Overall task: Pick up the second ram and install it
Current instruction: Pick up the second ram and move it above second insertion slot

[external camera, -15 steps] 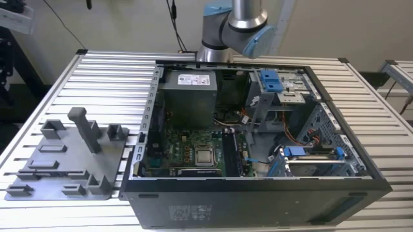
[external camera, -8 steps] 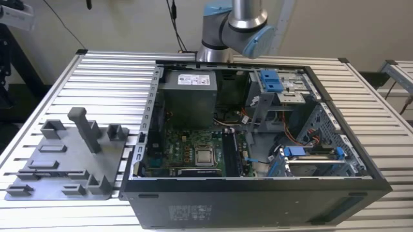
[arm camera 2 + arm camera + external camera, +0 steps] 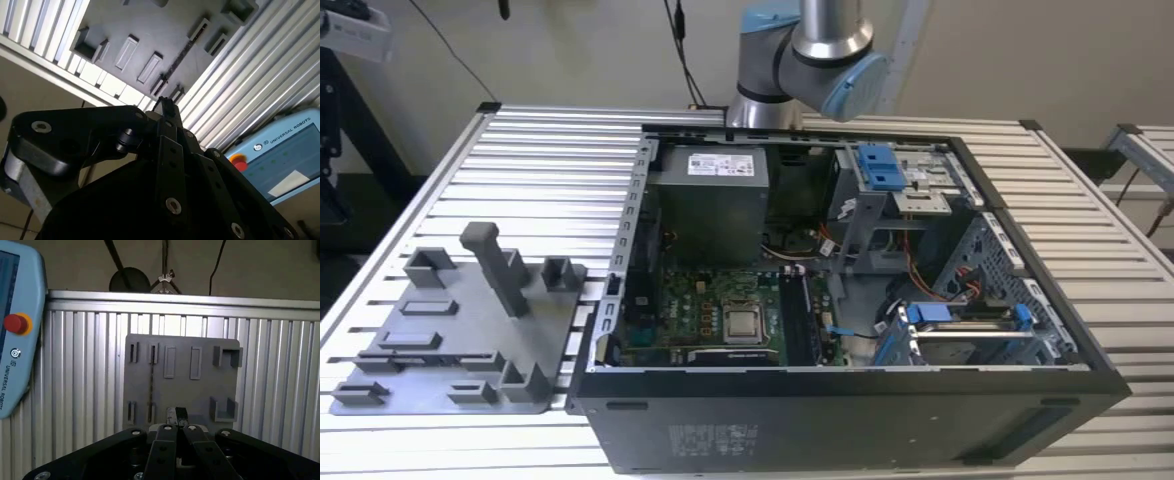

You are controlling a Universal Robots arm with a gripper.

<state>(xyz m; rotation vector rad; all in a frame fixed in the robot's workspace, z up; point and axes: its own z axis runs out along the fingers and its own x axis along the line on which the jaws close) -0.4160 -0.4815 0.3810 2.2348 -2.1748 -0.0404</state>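
Observation:
The second ram (image 3: 151,382) is a thin dark stick standing on edge in a pair of slots of the grey holder tray (image 3: 182,390). In the second wrist view the ram (image 3: 177,65) runs as a dark line across the tray (image 3: 150,30). My gripper (image 3: 176,415) hangs well above the tray, shut with nothing between its fingers, its tips lined up near one end of the ram. The fingertips (image 3: 165,104) also show pressed together in the second wrist view. In the exterior view the tray (image 3: 454,340) lies on the slatted table to the left of the open computer case (image 3: 854,300).
A tall grey post (image 3: 496,265) rises from the tray. Inside the case the motherboard carries a CPU (image 3: 744,325) with memory slots (image 3: 794,320) beside it, a power supply (image 3: 710,200) and blue drive brackets (image 3: 883,165). A teach pendant (image 3: 15,325) lies on the table beside the tray.

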